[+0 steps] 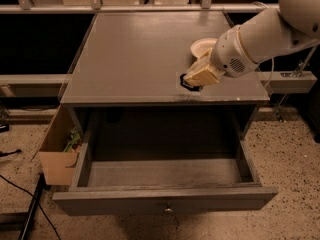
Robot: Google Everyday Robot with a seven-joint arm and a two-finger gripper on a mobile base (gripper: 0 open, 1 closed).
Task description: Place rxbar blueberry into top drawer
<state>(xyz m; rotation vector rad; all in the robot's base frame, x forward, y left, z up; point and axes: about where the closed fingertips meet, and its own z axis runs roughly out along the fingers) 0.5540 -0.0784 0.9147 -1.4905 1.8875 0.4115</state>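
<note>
Just behind the open top drawer (pixel 165 200), my gripper (pixel 196 78) pinches the rxbar blueberry (pixel 187 83), probably light and slick-wrapped, best held across its flat faces

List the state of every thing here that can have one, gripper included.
gripper: shut on the rxbar blueberry, over the front right of the table.
rxbar blueberry: held by the gripper, not yet in the drawer.
top drawer: pulled open, nothing visible inside.
bowl: upright on the table, behind the gripper.
cardboard box: open, left of the drawer, something green inside.
</note>
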